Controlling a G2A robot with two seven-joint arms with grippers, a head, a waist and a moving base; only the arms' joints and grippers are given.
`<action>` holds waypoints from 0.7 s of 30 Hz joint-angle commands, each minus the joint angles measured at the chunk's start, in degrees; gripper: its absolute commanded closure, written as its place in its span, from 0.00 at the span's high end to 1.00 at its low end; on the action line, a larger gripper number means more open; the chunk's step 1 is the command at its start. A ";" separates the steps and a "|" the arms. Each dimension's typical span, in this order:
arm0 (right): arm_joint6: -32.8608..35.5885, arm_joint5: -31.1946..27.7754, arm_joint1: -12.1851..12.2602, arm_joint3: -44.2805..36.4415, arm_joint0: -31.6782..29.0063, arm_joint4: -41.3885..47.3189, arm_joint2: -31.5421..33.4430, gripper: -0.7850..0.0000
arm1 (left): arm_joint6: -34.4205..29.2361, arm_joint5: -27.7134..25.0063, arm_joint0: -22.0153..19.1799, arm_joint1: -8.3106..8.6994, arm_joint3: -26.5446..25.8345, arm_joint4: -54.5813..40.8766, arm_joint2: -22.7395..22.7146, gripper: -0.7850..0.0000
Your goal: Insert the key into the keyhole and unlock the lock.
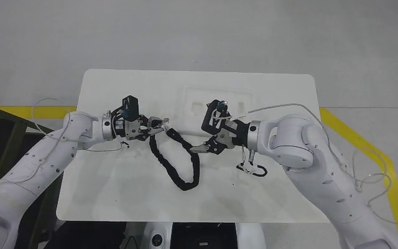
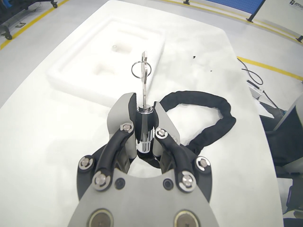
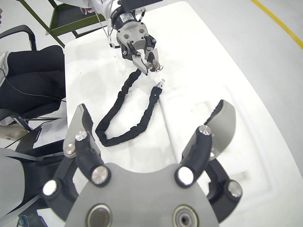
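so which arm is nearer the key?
Left: the left jaws clamp the lock with the key standing in it; the right jaws hang open, apart, past the chain's free end.

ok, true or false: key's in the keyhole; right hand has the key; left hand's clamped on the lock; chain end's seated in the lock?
1. The key sits in the keyhole of the lock: true.
2. The right hand holds the key: false, it is open and empty.
3. The left hand is shut on the lock: true.
4. The chain's free end is seated in the lock: false, it lies apart on the table by the foam tray.
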 commanded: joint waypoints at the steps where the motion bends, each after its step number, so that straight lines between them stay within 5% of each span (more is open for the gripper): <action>1: 0.11 -0.04 0.15 -0.31 -0.53 -0.01 0.48 1.00 | -2.68 2.03 0.73 0.54 0.12 1.15 -1.09 0.00; 13: 0.14 -0.17 0.52 -1.01 -1.86 -0.18 1.12 1.00 | -11.85 14.43 6.81 2.19 -2.60 2.61 -6.30 0.00; 17: 0.00 -0.25 0.57 -0.95 -1.92 -0.29 1.09 1.00 | -13.88 16.53 7.78 2.11 -3.49 4.29 -7.12 0.60; 18: -0.08 -0.28 0.58 -0.92 -1.97 -0.31 1.10 1.00 | -14.11 16.81 7.99 2.05 -3.61 4.43 -7.30 1.00; 21: -0.71 -0.47 0.66 -0.46 -2.40 -0.46 1.26 1.00 | -13.84 17.07 8.60 1.80 -3.85 4.48 -7.93 1.00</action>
